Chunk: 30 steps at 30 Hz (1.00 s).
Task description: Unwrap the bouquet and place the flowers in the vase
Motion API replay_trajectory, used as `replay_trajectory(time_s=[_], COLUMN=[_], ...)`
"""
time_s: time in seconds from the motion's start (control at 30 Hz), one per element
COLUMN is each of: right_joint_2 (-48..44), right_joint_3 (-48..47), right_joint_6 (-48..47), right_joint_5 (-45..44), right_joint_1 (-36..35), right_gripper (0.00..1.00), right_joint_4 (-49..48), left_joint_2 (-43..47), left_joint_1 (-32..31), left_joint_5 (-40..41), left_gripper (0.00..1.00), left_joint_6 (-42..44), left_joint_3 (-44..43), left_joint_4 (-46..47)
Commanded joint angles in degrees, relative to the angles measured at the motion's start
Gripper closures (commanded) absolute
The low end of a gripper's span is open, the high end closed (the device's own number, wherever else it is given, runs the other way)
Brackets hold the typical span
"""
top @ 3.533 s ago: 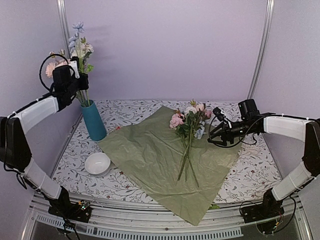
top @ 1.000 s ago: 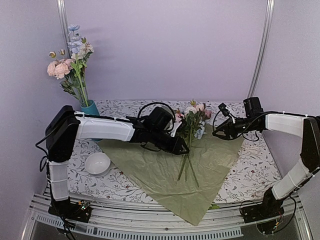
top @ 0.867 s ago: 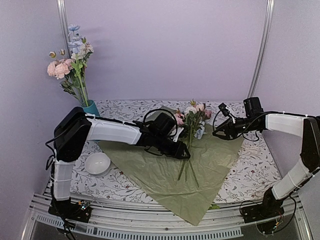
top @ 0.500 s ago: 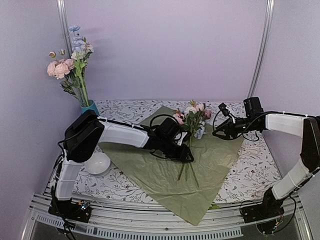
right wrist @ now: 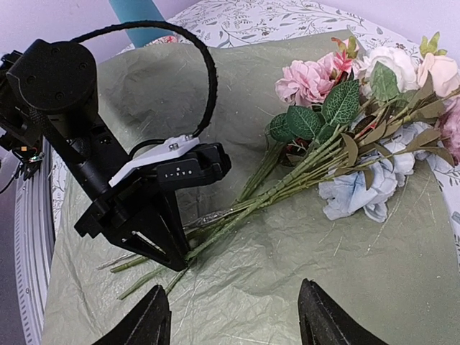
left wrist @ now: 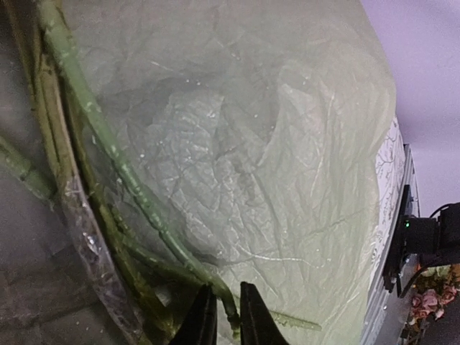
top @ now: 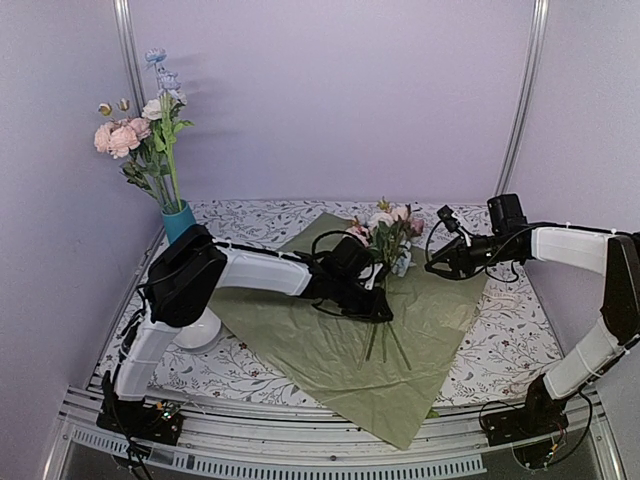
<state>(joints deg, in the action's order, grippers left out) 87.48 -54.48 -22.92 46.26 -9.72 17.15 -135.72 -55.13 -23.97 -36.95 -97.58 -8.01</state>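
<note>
Left fingers pinch one stem end of the flowers lying on the green sheet; right fingers spread, empty. Risk: tangled stems drag the bunch, or slip.

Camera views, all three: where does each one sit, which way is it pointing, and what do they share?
Top external: above and behind the bases, facing the back wall over the table; left arm and right arm both show.
Left wrist: low over the green paper, looking along it; its fingers sit either side of a stem.
Right wrist: looks across the green paper at the flowers and the left gripper; own fingers at the bottom edge.
Shared: all show the green paper.
</note>
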Motion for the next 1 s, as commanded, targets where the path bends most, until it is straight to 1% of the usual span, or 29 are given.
replay_trajectory(time_s=[0.0,0.1,0.27,0.37,0.47,0.6,0.7,0.83,0.97], right_joint_2=[-3.0,-3.4,-1.4,0.1,1.9,3.9,4.9,5.0,5.3], right_joint_3=[-2.8,-5.2,-9.7,-11.6,-13.3,-14.4,-16.3,-15.4,-13.6], right_joint_6=[1.3,2.4,3.2,4.2,5.9,8.7,9.4,9.4,9.4], right_joint_5=[1.3,2.3,5.0,5.8,9.8,17.9,22.2,22.5,20.8], right_joint_1=[0.3,0.3,0.3,0.3,0.2,0.1,-1.2,-6.6,-11.4], right_gripper=[0.38,0.38,0.37,0.37,0.36,0.35,0.33,0.29,0.29], right_joint_4=[2.4,4.4,9.0,10.6,12.1,12.5,13.9,13.7,12.2], left_joint_2=[4.2,8.1,13.7,17.0,20.5,25.5,27.4,28.5,28.5], left_joint_1=[-0.7,-0.6,-0.6,-0.7,-0.7,-0.7,-0.7,-0.7,-0.7], left_joint_5=[2.1,3.8,6.1,7.5,7.9,8.2,10.1,11.2,11.0], left_gripper=[0.91,0.99,1.00,1.00,1.00,1.00,1.00,1.00,1.00], left_joint_6=[-1.1,-1.5,-2.1,-3.1,-4.1,-6.1,-7.5,-8.3,-9.4], left_joint_3=[-0.2,2.6,6.7,10.3,15.8,23.6,27.9,30.9,31.6], left_joint_4=[0.6,2.4,5.3,9.2,16.8,30.6,38.5,46.7,52.1])
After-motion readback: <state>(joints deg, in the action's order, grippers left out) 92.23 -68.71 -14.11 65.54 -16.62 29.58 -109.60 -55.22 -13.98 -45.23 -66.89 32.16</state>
